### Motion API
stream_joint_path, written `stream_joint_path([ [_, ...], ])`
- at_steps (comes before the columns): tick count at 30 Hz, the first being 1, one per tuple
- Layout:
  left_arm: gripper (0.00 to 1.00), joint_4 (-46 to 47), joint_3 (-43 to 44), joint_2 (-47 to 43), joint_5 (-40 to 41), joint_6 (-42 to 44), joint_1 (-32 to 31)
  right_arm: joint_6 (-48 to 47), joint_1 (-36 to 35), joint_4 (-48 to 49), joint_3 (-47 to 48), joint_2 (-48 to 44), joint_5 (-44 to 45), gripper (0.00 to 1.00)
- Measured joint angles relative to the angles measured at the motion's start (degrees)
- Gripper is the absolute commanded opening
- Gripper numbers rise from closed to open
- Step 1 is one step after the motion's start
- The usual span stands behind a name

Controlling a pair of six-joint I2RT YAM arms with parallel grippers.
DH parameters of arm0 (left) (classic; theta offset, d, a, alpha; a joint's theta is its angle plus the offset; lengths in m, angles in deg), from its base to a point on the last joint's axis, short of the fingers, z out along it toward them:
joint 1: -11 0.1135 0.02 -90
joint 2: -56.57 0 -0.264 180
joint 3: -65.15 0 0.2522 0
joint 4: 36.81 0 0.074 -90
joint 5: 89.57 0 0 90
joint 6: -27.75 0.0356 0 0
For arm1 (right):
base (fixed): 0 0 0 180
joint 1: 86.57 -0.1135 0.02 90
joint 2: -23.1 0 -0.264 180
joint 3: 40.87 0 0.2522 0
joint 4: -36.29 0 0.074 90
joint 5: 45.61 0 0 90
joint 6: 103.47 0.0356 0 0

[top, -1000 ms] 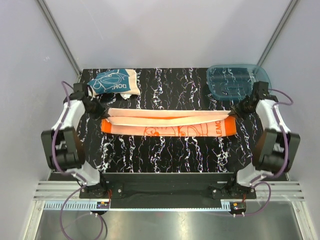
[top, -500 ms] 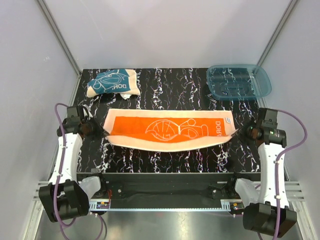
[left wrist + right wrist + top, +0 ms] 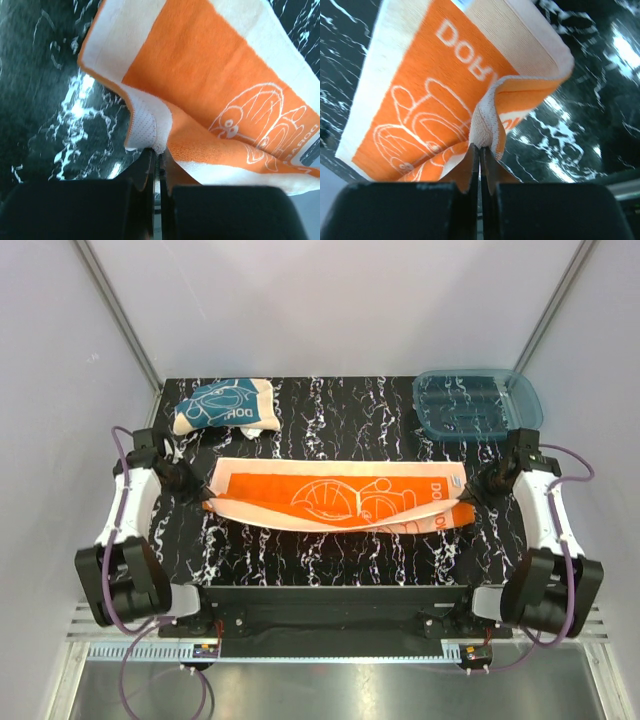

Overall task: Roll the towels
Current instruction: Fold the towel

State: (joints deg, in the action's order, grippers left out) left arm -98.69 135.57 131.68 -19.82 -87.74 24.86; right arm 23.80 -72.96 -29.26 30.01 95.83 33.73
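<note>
Orange towel [image 3: 335, 495] lies lengthwise across the middle of the surface [image 3: 330, 565], print side up, with its near edge lifted. The left gripper [image 3: 203, 503] is pinched tight on the left corner and the right gripper [image 3: 468, 496] is clamped on the right corner. That's 2 grips at opposite ends, likely to fold the cloth over. Both arms bow outward, wrists low, fingers pointing inward. Teal towel [image 3: 222, 406] sits crumpled at the far left, well apart from both grippers.
</note>
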Motion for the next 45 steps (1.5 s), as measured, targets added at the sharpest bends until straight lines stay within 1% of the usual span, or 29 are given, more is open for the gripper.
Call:
stream_joint_path([
  [5,0.0,2.38,5.73,10.99,-0.61,-0.46,0.04,-0.44,0.0,4.09,8.24,11.13,-1.81,0.0],
  [8,0.0,2.95,9.11,17.2,-0.81,-0.74,0.04,-0.61,0.0,5.81,11.04,17.53,-2.62,0.0],
  [12,0.0,3.8,13.2,23.87,-1.18,-1.33,0.04,-0.66,0.0,7.34,14.21,23.82,-3.72,0.0],
  [18,0.0,4.31,17.64,30.12,-1.86,-1.81,0.04,-1.07,0.0,7.65,18.43,29.92,-4.48,0.0],
  [26,0.0,4.07,23.1,36.2,-2.27,-3.02,-0.48,-1.03,0.0,7.76,23.12,34.64,-5.49,0.0],
  [27,0.01,3.78,24.26,37.16,-2.29,-3.13,-0.63,-1.01,0.0,7.78,23.56,35.17,-5.51,0.03],
  [28,0.04,3.74,25.35,38.1,-2.32,-3.32,-0.79,-0.98,0.0,7.8,24.06,35.82,-5.53,0.2],
  [29,0.18,3.61,26.29,38.84,-2.34,-3.5,-0.87,-0.61,0.0,7.8,24.48,36.48,-5.55,0.35],
  [30,0.23,3.41,27.45,39.8,-2.38,-3.5,-0.96,-0.35,0.0,7.74,25.03,37.13,-5.55,0.47],
  [31,0.27,3.3,28.81,40.89,-2.38,-3.93,-1.01,-0.33,0.0,7.78,25.68,37.94,-5.53,0.55],
  [32,0.41,3.17,29.86,41.79,-2.45,-4.2,-1.01,-0.13,0.0,7.93,26.43,38.88,-5.6,0.74],
  [33,0.51,2.84,31.12,42.86,-2.6,-4.17,-1.01,-0.02,0.0,8.04,27.04,39.56,-5.64,0.8],
  [34,0.61,2.67,32.57,44.06,-2.99,-4.48,-1.01,0.24,0.0,8.17,27.74,40.35,-6.05,0.82],
  [35,0.71,2.78,33.7,45.0,-3.41,-4.76,-1.01,0.35,0.0,8.35,28.3,40.96,-6.4,0.9],
  [36,0.9,2.99,34.45,45.64,-3.85,-5.16,-1.01,0.59,0.02,8.35,28.87,41.44,-6.6,0.91],
  [37,0.99,3.23,34.71,45.83,-4.46,-5.73,-1.01,0.66,0.04,8.22,29.59,41.83,-6.64,0.91],
  [43,0.99,3.93,35.04,44.76,-5.66,-7.39,-0.98,0.57,0.2,7.74,33.11,41.86,-6.16,0.93],
  [45,0.99,5.01,33.77,42.18,-5.14,-7.48,-0.7,0.15,0.5,7.19,33.05,41.24,-5.22,0.93],
])
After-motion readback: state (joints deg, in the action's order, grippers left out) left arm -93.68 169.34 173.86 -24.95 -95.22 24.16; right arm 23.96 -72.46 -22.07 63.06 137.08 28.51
